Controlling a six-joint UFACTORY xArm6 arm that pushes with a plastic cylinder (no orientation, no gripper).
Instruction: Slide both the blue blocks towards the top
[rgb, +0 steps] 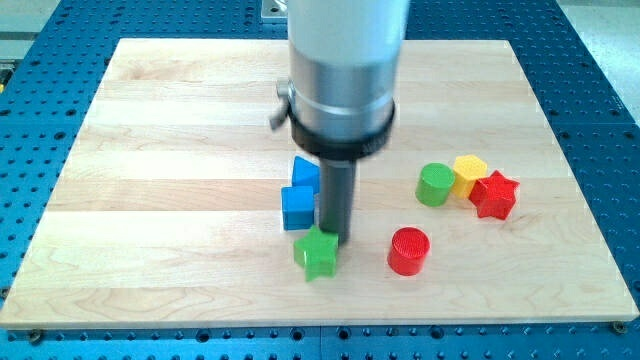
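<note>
Two blue blocks sit near the board's middle. A blue cube (297, 207) lies lower, and a second blue block (305, 172) lies just above it, touching it and partly hidden by the arm. My tip (334, 238) is down on the board just right of the blue cube and right above a green star (317, 252), close to or touching it. The rod rises along the right side of the blue blocks.
A red cylinder (408, 250) lies to the right of the green star. Further right are a green cylinder (434, 185), a yellow block (469, 172) and a red star (494, 194), clustered together. The arm's wide body (343, 75) hides the board's top middle.
</note>
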